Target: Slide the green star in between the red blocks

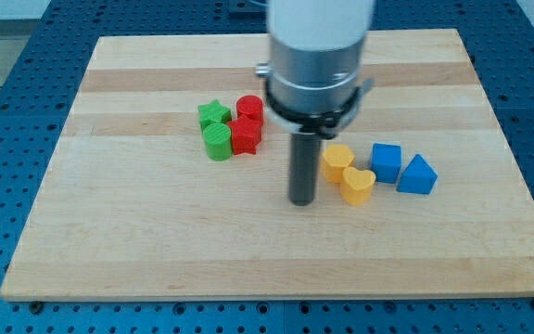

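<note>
The green star (pixel 213 114) lies left of centre on the board, touching the left side of the red cylinder (pixel 249 108). The red star-shaped block (pixel 246 135) sits just below the red cylinder. A green cylinder (pixel 218 143) lies below the green star and touches the left of the lower red block. My tip (pixel 302 200) rests on the board to the lower right of this cluster, well apart from it, and just left of the yellow blocks.
A yellow hexagon-like block (pixel 336 160) and a yellow heart (pixel 358 185) lie right of my tip. A blue cube (pixel 387 162) and a blue triangle (pixel 418 175) lie further right. The wooden board (pixel 137 241) sits on a blue perforated table.
</note>
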